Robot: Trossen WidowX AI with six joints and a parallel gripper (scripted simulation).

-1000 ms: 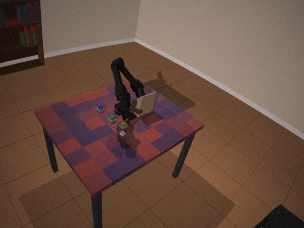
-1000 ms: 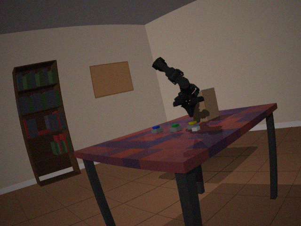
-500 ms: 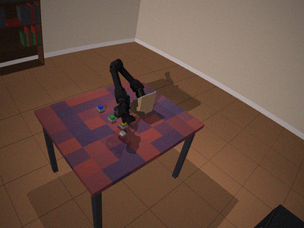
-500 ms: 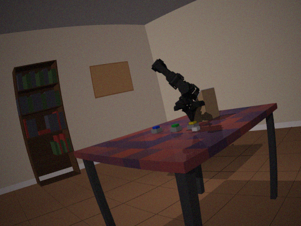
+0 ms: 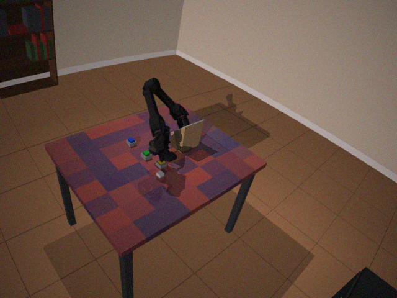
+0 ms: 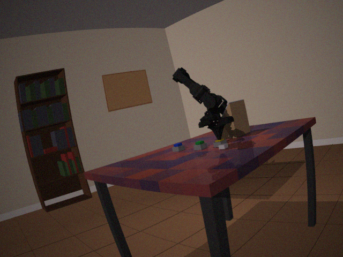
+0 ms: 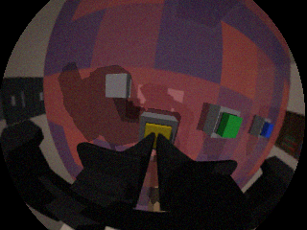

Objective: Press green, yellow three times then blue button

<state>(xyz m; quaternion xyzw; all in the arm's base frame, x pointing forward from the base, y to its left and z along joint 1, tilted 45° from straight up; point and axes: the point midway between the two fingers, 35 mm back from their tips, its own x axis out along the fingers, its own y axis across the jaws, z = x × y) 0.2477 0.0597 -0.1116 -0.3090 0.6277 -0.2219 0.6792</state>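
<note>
Three buttons on grey bases stand in a row on the patchwork table (image 5: 105, 231) (image 6: 180, 179): blue (image 5: 131, 140) (image 6: 177, 144) (image 7: 267, 129), green (image 5: 146, 153) (image 6: 199, 143) (image 7: 228, 125) and yellow (image 5: 162, 163) (image 6: 219, 141) (image 7: 157, 132). My gripper (image 5: 164, 159) (image 6: 218, 137) (image 7: 155, 136) is shut and empty. Its fingertips point straight down onto the yellow button's cap, at or just above it. A small white block (image 5: 159, 174) (image 6: 223, 146) (image 7: 117, 86) lies close beside the yellow button, apart from the fingers.
A tan upright board (image 5: 190, 135) (image 6: 239, 114) stands on the table behind the arm. A bookshelf (image 5: 25, 38) (image 6: 46, 133) stands against the far wall, away from the table.
</note>
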